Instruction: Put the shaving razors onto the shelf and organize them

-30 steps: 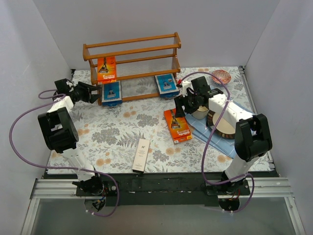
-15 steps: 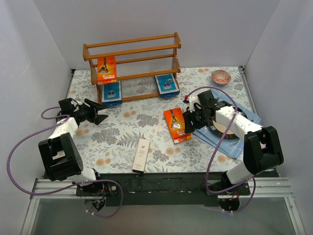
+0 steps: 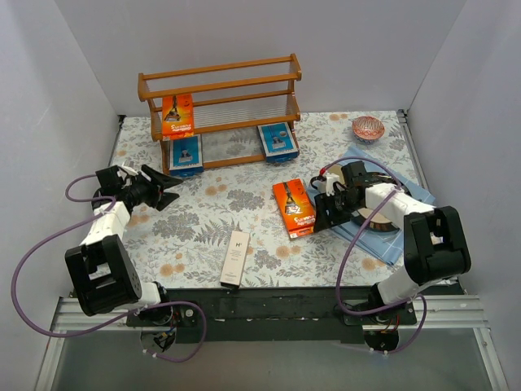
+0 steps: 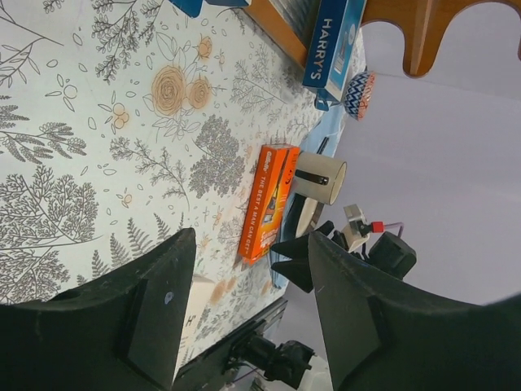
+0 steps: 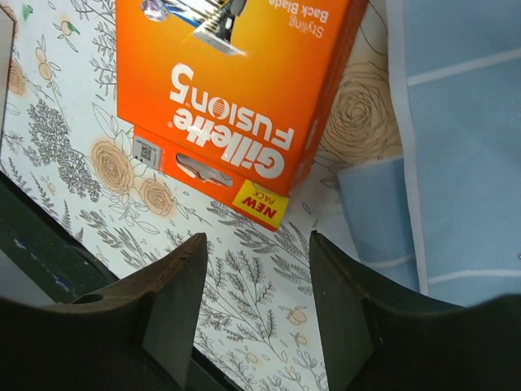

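Observation:
The shelf (image 3: 216,96) stands at the back of the table. An orange razor pack (image 3: 177,115) leans on its upper tier, and two blue packs (image 3: 186,153) (image 3: 277,140) stand on the lower tier. A second orange pack (image 3: 295,208) (image 5: 236,81) lies flat mid-table, and a slim white box (image 3: 236,257) lies nearer the front. My right gripper (image 3: 320,217) (image 5: 256,240) hangs open just beyond the orange pack's near right corner, holding nothing. My left gripper (image 3: 167,188) (image 4: 252,236) is open and empty over the left of the table, pointing right.
A blue cloth (image 3: 389,232) (image 5: 456,163) lies under the right arm, with a round tan object (image 3: 373,215) on it. A patterned bowl (image 3: 367,128) sits at the back right. White walls enclose three sides. The dark front rail (image 5: 32,261) is in front of my right gripper.
My left gripper moved away from the left blue pack on the lower tier, toward the front, and opened. My right gripper moved toward the front, alongside the orange pack, jaws narrowing slightly.

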Motion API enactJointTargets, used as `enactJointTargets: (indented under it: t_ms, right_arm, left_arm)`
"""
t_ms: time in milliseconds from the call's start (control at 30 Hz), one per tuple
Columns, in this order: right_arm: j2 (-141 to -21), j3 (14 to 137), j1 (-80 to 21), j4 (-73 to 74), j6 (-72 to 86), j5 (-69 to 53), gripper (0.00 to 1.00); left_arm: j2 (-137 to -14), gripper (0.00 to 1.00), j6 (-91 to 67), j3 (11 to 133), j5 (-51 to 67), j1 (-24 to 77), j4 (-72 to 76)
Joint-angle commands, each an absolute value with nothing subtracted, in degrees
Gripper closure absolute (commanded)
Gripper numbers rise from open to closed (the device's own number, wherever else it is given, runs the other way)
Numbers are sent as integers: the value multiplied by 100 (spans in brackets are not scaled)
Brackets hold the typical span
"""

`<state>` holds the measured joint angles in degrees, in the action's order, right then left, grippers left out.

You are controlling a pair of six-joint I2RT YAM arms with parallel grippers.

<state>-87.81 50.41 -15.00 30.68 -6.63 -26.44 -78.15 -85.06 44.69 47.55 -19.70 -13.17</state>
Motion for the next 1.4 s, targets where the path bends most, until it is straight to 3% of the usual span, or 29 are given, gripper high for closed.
enactJointTargets:
  t_ms: [0,367,533,633,667,733,767,967,1133,1367]
  right_arm:
    - [-8991,4931,-1468,2655,-448,-3304,40]
    - [-9334,4746,-1424,2215,-44,-3340,46]
    - [-9430,4658,-1389,1943,246,-3454,55]
    - [-9448,4562,-1336,1846,281,-3524,64]
    - [-9440,4509,-1310,1828,281,-3594,74]
    - [-9387,4482,-1292,1811,238,-3709,84]
    - [-9361,4500,-1275,1837,150,-3805,98]
    - [-9027,4930,-1266,1908,123,-5058,99]
    - [-8991,5246,-1283,1661,483,-6107,99]
    - [-9061,5396,-1283,853,1441,-6837,99]
  left_arm:
    - [-7541,43,-8077,4474,4711,-1960,-1538]
    - [-7462,43,-8121,4377,4755,-1969,-1512]
    - [-7418,43,-8183,4254,4790,-1960,-1477]
    - [-7418,42,-8296,4140,4825,-1969,-1380]
    - [-7418,42,-8340,4114,4930,-1960,-1267]
    - [-7427,38,-8612,4009,5105,-1943,-1108]
    - [-7435,35,-8692,3990,5254,-1916,-968]
    - [-7444,17,-9167,4025,5616,-828,-493]
    - [-7883,14,-9403,4122,5695,112,-475]
    - [-9174,14,-10291,4569,5704,904,657]
